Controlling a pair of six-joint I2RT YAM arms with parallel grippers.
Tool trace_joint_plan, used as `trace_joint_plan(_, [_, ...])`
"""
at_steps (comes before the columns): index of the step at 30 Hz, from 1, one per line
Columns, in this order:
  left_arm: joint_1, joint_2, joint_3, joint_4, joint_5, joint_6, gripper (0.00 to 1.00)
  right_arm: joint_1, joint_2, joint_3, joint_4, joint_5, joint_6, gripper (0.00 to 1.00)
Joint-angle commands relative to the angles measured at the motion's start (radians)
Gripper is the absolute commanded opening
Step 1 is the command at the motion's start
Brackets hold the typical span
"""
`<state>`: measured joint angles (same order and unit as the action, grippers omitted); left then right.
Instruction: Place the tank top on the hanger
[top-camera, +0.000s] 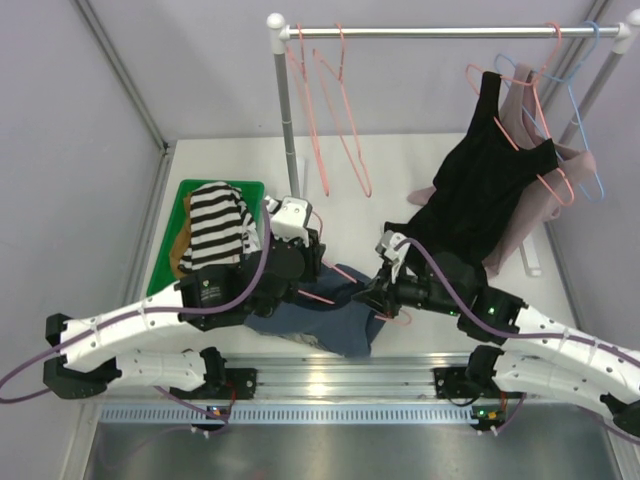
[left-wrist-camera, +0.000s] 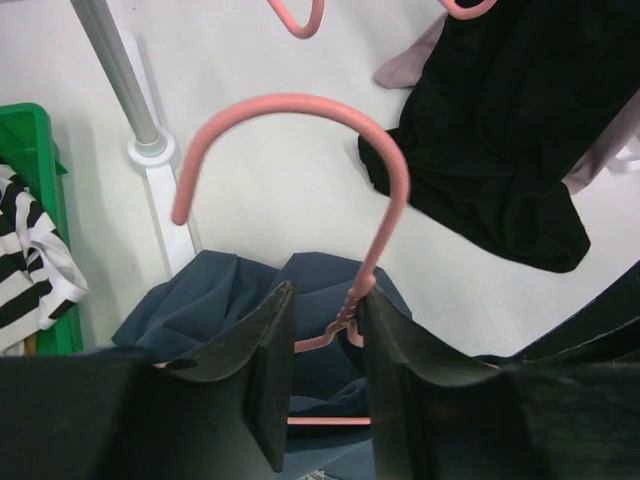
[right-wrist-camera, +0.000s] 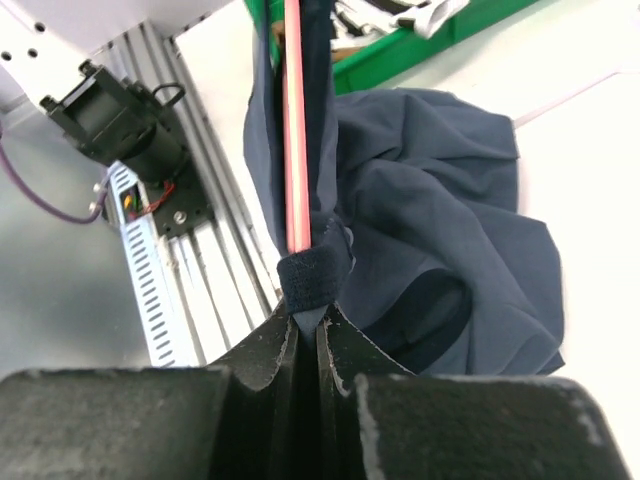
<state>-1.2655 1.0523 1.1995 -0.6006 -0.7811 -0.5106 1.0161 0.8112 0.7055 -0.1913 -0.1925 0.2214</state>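
The slate-blue tank top (top-camera: 322, 322) lies crumpled on the white table between the arms; it also shows in the left wrist view (left-wrist-camera: 200, 300) and the right wrist view (right-wrist-camera: 430, 190). The pink hanger (top-camera: 342, 272) lies partly inside it. My left gripper (top-camera: 312, 262) is open around the hanger's twisted neck, which leans on the right finger; the hook (left-wrist-camera: 290, 105) stands up beyond my left gripper (left-wrist-camera: 327, 295). My right gripper (top-camera: 376, 297) is shut on a folded strap of the tank top (right-wrist-camera: 312, 272), wrapped over the hanger's wire (right-wrist-camera: 297, 150), right at my right gripper (right-wrist-camera: 307, 325).
A green bin (top-camera: 255, 190) with a striped garment (top-camera: 215, 225) sits at the left. The rack pole (top-camera: 285, 110) and rail (top-camera: 450, 32) carry spare pink hangers (top-camera: 335, 100), a black tank top (top-camera: 490, 190), a mauve top (top-camera: 545, 215) and a light-blue hanger (top-camera: 592, 130).
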Motion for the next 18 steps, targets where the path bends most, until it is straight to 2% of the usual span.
trace_joint_plan(1, [0.005,-0.006,0.063,0.001,-0.021,0.014,0.38,-0.010,-0.085,-0.040,0.142,0.080,0.027,0.00])
trace_joint_plan(2, [0.005,-0.006,0.066,0.001,-0.001,0.017,0.45,-0.010,-0.095,-0.053,0.150,0.087,0.027,0.00])
trace_joint_plan(5, [0.005,-0.014,0.074,0.016,0.046,0.044,0.52,-0.010,-0.124,-0.066,0.159,0.110,0.029,0.00])
trace_joint_plan(12, [0.005,-0.047,0.103,0.024,0.126,0.078,0.57,-0.010,-0.161,-0.058,0.141,0.117,0.029,0.00])
trace_joint_plan(18, [0.005,-0.155,0.126,0.084,0.206,0.127,0.59,-0.010,-0.239,-0.048,0.136,0.139,0.039,0.00])
